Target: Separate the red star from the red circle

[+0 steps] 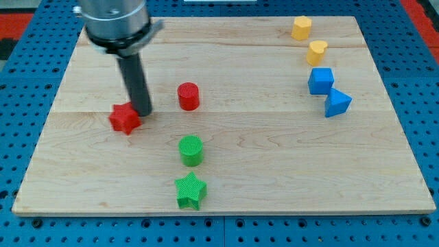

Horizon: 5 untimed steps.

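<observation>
Red star (124,119) lies in the left part of the frame, a little above the middle height, on the wooden surface (274,171). My tip (142,112) stands just at the star's upper right side, touching it or almost touching it; I cannot tell which. The rod has no jaws, so it holds nothing and can only push.

To the right of the star, with the rod between them, is the red circle (188,96), apart from the star and a bit higher in the frame. Below the red circle stands the green circle (191,150), and right under that, near the bottom edge of the surface, the green star (191,191).

Far away in the upper right of the frame are four more blocks: a yellow hexagon-like block (302,28) at the top, a yellow rounded block (317,52) under it, then a blue cube (320,81) and a blue triangular block (337,103), these two touching each other.
</observation>
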Tool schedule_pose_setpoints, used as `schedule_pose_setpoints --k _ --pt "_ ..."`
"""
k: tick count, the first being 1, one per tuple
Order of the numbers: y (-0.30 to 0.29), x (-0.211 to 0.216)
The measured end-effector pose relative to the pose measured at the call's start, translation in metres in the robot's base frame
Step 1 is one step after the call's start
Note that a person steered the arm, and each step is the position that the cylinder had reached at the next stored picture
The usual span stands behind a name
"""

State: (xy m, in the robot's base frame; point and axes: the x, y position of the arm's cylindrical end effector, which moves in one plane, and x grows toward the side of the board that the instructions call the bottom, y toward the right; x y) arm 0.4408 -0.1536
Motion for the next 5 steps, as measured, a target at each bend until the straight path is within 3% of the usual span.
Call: schedule_pose_setpoints --k 1,4,5 --pt "-0.014 -0.019" --pt "-0.097 0.002" --pt "-0.088 0.031"
